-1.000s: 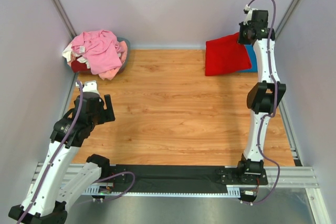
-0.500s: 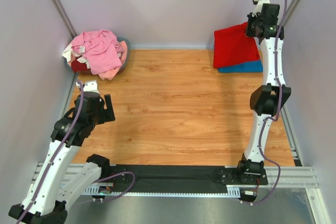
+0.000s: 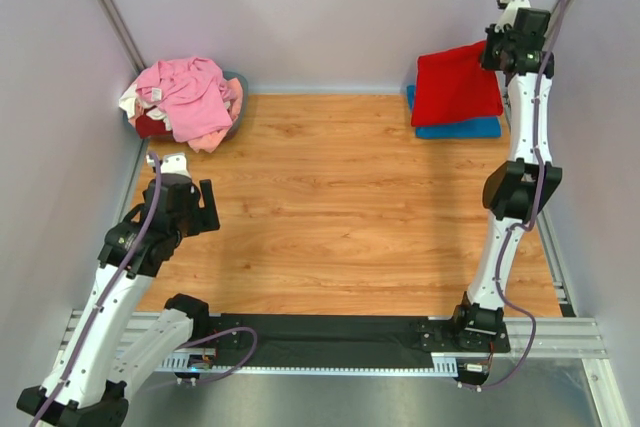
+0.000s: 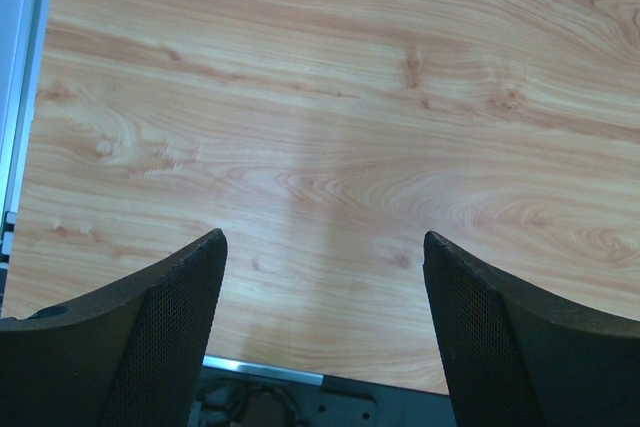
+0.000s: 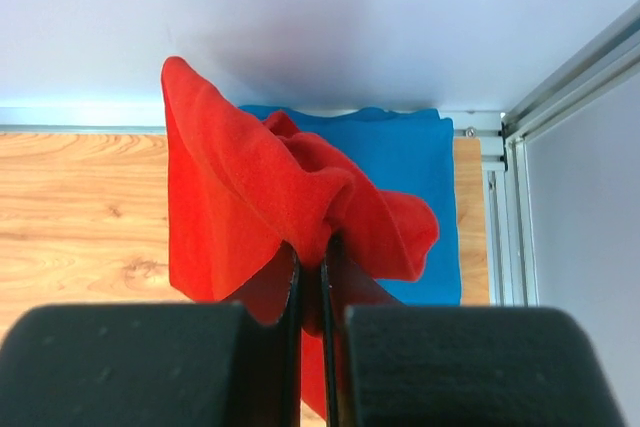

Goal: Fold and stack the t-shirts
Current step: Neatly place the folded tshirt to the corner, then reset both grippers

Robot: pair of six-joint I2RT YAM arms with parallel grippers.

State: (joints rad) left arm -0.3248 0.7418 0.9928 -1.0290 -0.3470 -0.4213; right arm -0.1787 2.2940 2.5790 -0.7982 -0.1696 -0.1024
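**At the far right corner: red shirt hangs bunched over the blue one**

At the far right corner of the surface, the right arm is stretched out high. The right jaws are pinched tight on a gathered ridge of the red t-shirt. The shirt hangs off the surface above the folded blue t-shirt, which lies flat against the back wall.

The wrist view shows the main risk. The red cloth is held by a crumpled pinch, not a clean folded edge, and its layers droop unevenly to either side. Released from this height, it would likely fall open or land crooked, part of it spilling off the blue t-shirt onto bare wood.

If it comes down at a slant, the trailing edge could drag across the blue shirt and rumple or shift it.

The corner is tight, too. The wall and the frame post are close, so the cloth could brush the wall and fold back on itself.

The fabric sits deep between the jaws, so it may cling when they part and lift again with the arm.

No help is near. The left arm is well apart, over bare wood at the near left, and the left jaws are spread wide and empty. The heap of unfolded shirts, mostly pink, waits at the far left corner.
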